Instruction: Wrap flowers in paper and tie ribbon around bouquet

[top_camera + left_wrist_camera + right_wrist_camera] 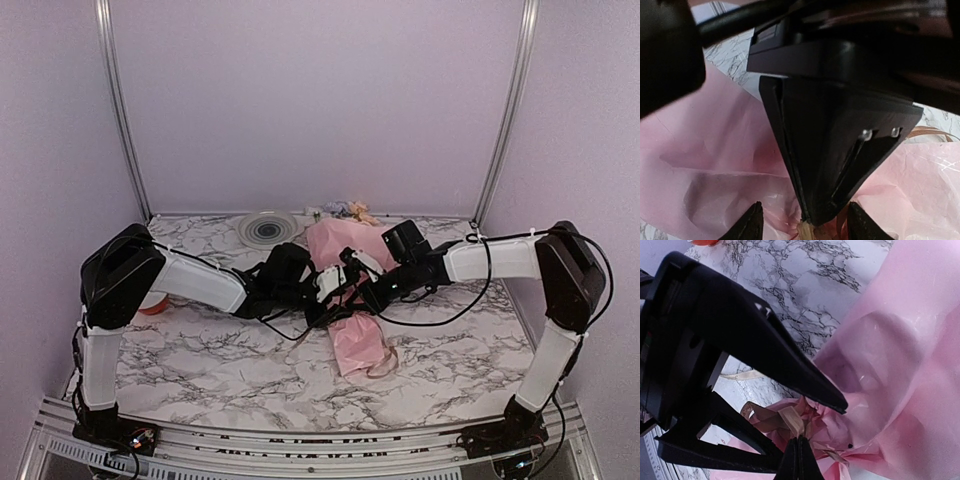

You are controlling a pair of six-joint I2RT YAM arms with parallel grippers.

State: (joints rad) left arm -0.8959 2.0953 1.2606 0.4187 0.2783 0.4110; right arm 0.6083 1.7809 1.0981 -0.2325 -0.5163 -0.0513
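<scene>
At the centre of the top view, the bouquet lies flat on the marble table, narrowing where both grippers meet over it. Its long axis runs from the upper centre of the frame down to the lower centre, leaning slightly right. The right gripper is closed tight on a strand of tan ribbon at the bouquet's gathered middle. The left gripper has its jaws apart, gripping nothing, one tip on either side of the right gripper's point.
</scene>
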